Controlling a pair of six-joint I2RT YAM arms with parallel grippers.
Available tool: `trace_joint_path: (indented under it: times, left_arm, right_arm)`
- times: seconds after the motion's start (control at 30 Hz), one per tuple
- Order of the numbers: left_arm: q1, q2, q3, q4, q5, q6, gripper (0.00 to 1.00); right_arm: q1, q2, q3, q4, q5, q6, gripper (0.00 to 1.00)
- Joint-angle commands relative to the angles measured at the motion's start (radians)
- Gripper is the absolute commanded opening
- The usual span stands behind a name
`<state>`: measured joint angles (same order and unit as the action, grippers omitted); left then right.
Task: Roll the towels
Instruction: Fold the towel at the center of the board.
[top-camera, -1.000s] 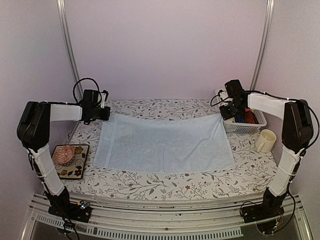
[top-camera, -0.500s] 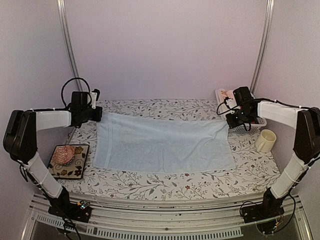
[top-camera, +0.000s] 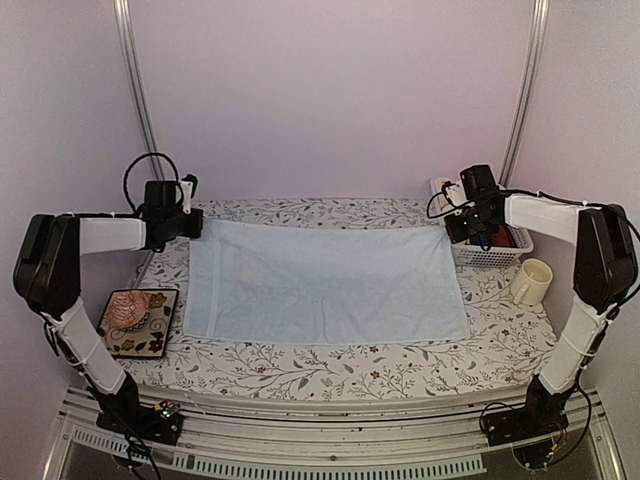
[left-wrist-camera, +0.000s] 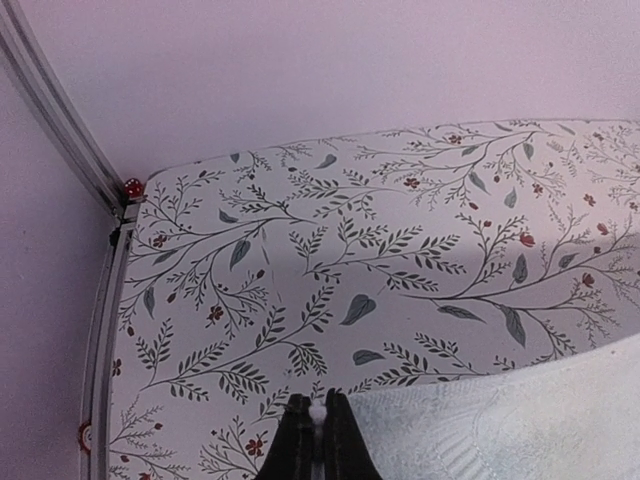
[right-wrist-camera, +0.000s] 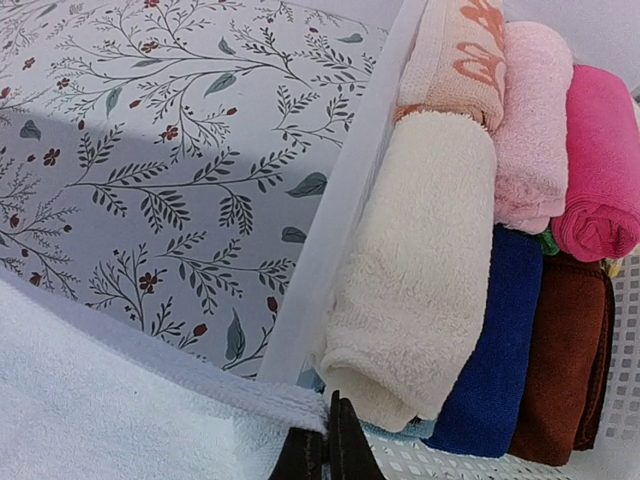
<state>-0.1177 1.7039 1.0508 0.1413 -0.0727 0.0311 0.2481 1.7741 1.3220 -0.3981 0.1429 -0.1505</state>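
A light blue towel (top-camera: 325, 283) is held up by its far edge, its near part on the floral table top. My left gripper (top-camera: 200, 224) is shut on its far left corner; in the left wrist view the jaws (left-wrist-camera: 317, 425) pinch the towel's edge (left-wrist-camera: 500, 430). My right gripper (top-camera: 452, 230) is shut on the far right corner; in the right wrist view the pinch point (right-wrist-camera: 328, 425) sits on the towel's hem (right-wrist-camera: 120, 400). A rolled cream towel (right-wrist-camera: 425, 270) lies in the white basket (top-camera: 500, 252).
The basket (right-wrist-camera: 340, 220) also holds rolled pink, hot-pink, dark blue and maroon cloths. A cream mug (top-camera: 531, 281) stands at the right. A dark floral tray (top-camera: 150, 340) with a pink knitted lump (top-camera: 128, 310) sits front left. Metal frame posts stand at the back corners.
Both grippers swung outward and then back a little, pulling the far edge of the blue towel taut. The edge is now straighter and farther back.
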Motion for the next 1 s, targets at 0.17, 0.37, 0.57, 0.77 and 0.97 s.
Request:
trace_joint_path:
  times: [0.17, 0.37, 0.57, 0.77, 0.97]
  left_arm:
    - [0.017, -0.133, -0.079, 0.048, 0.033, 0.036, 0.0]
    - [0.017, -0.265, -0.189, 0.016, 0.16, 0.078, 0.0]
    - [0.017, -0.371, -0.273, -0.03, 0.277, 0.203, 0.0]
    - [0.016, -0.41, -0.306, -0.078, 0.314, 0.326, 0.0]
    - [0.028, -0.381, -0.295, -0.093, 0.286, 0.395, 0.0]
  right_arm:
    - [-0.005, -0.098, -0.023, -0.055, -0.033, -0.007, 0.02]
    - [-0.004, -0.189, -0.1, -0.134, -0.114, 0.01, 0.02]
    - [-0.004, -0.254, -0.148, -0.215, -0.157, 0.02, 0.02]
    - [-0.001, -0.318, -0.225, -0.237, -0.193, 0.037, 0.02]
    - [0.0, -0.356, -0.274, -0.275, -0.203, 0.069, 0.02]
